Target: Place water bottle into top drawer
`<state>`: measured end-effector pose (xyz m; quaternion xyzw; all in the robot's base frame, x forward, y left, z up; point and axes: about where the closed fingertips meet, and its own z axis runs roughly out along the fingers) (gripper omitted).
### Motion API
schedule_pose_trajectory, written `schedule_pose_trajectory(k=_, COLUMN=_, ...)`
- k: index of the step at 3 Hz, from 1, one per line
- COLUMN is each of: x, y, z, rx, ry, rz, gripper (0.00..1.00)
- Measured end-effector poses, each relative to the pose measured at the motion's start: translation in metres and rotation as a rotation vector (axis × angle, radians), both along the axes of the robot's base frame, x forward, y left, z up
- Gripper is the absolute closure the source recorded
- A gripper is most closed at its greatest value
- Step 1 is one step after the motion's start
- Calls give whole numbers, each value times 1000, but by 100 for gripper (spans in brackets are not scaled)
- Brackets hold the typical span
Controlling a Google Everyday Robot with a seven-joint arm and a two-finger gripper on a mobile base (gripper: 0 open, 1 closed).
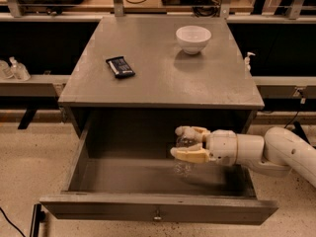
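Note:
The top drawer [148,212] of the grey cabinet stands pulled out, with a small metal knob [157,215] on its front panel. My gripper [183,143] reaches in from the right, over the drawer's inside. It is opening around the water bottle [183,158], a clear plastic bottle that is upright between the fingers, its lower end close to the drawer floor. The bottle's cap and label are hidden by the fingers.
On the cabinet top [163,78] sit a white bowl [193,38] at the back right and a dark flat packet [120,66] at the left. A small pump dispenser bottle [248,60] stands beyond the right edge. Shelves run behind.

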<state>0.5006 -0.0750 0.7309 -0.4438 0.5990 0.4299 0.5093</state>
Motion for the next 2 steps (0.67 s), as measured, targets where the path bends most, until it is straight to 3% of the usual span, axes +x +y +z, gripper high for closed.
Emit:
schedule_pose_trajectory(k=1, x=0, y=2, z=0, rx=1, ry=0, rz=4, gripper=5)
schedule_pose_trajectory(k=2, x=0, y=3, z=1, rx=1, ry=0, rz=7, gripper=0)
